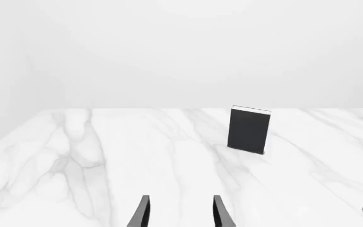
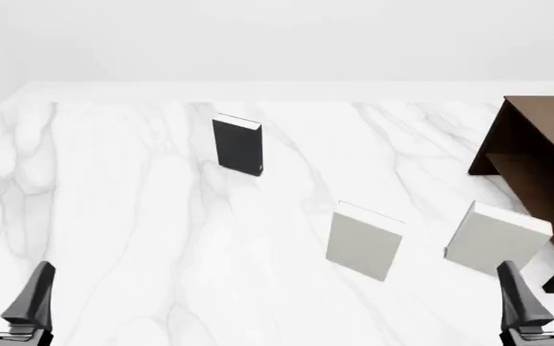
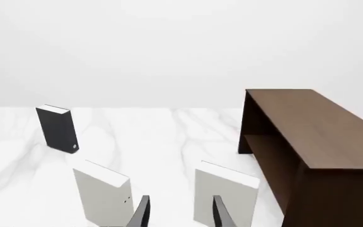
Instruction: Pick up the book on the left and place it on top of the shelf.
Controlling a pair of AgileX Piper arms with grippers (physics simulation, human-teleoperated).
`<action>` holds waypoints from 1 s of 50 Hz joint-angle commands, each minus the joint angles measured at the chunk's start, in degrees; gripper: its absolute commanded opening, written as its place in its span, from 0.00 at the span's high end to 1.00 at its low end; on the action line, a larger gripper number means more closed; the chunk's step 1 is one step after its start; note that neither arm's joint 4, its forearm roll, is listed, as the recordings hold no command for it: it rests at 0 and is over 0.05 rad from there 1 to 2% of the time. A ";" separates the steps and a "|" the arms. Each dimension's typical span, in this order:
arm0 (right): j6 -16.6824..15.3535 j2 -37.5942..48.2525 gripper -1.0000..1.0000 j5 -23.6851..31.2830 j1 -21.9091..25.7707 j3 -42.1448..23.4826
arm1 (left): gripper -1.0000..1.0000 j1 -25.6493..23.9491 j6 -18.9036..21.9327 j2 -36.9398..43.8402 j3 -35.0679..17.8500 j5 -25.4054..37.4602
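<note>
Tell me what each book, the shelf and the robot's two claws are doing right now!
black book: standing upright, untouched
middle grey book: standing upright
right grey book: standing upright, near the shelf
shelf: nothing on top
left gripper: open, holding nothing
right gripper: open, holding nothing

Book (image 2: 237, 145) stands upright on tabletop (image 2: 123, 216), left of centre toward the far side. Two other books upright nearer the arms: middle book (image 2: 363, 241) right of centre, right book (image 2: 496, 238) beside it, apart, just before the shelf (image 2: 537, 155). Shelf on tabletop at far right edge. Nothing on shelf top.
</note>
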 commanded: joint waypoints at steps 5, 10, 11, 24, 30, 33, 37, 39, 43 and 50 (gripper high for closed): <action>-0.29 3.98 0.00 -2.88 0.79 -0.02 | 0.00 0.00 0.00 0.00 0.00 0.00; -0.14 4.30 0.00 -2.81 0.44 -0.85 | 0.00 0.00 0.00 0.00 0.00 0.00; -0.21 4.03 0.00 -2.02 0.35 -1.67 | 0.00 0.00 0.00 0.00 0.00 0.00; -1.60 7.79 0.00 4.06 6.22 -15.78 | 0.00 0.00 0.00 0.00 0.00 0.00; -4.68 14.11 0.00 4.05 10.04 -23.20 | 0.00 0.00 0.00 0.00 0.00 0.00; -6.73 17.83 0.00 3.82 11.73 -26.13 | 0.00 0.00 0.00 0.00 0.00 0.00; -8.97 22.99 0.00 3.78 14.03 -29.37 | 0.00 0.00 0.00 0.00 0.00 0.00; -9.72 24.52 0.00 4.08 14.92 -30.54 | 0.00 0.00 0.00 0.00 0.00 0.00; -12.00 28.53 0.00 4.75 17.13 -33.03 | 0.00 0.00 0.00 0.00 0.00 0.00; -13.69 34.12 0.00 4.44 19.32 -35.92 | 0.00 0.00 0.00 0.00 0.00 0.00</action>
